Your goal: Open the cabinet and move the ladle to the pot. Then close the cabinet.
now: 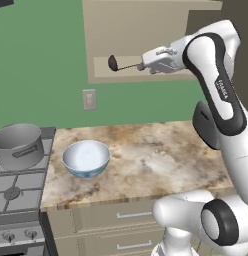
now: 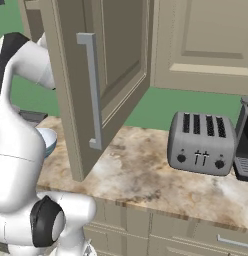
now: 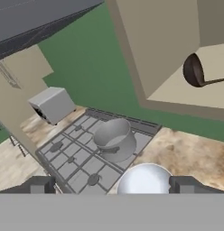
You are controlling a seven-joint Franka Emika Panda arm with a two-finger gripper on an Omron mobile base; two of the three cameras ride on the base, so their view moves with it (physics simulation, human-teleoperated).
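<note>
Found cabinet [image 2: 108,75] swung open, ladle [image 1: 122,65] lying inside at one o'clock from pot [image 1: 18,144]. Held gripper [image 3: 113,185] fingers wide apart, clamped on nothing.

ladle [image 1: 121,65] in cabinet [image 1: 141,30], pot [image 1: 18,145] (stovetop) left of bowl [image 1: 86,158]

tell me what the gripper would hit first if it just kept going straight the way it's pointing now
Probably the stovetop near the pot: the open gripper looks down at them, with the pot just below centre. Depth is unclear.
</note>
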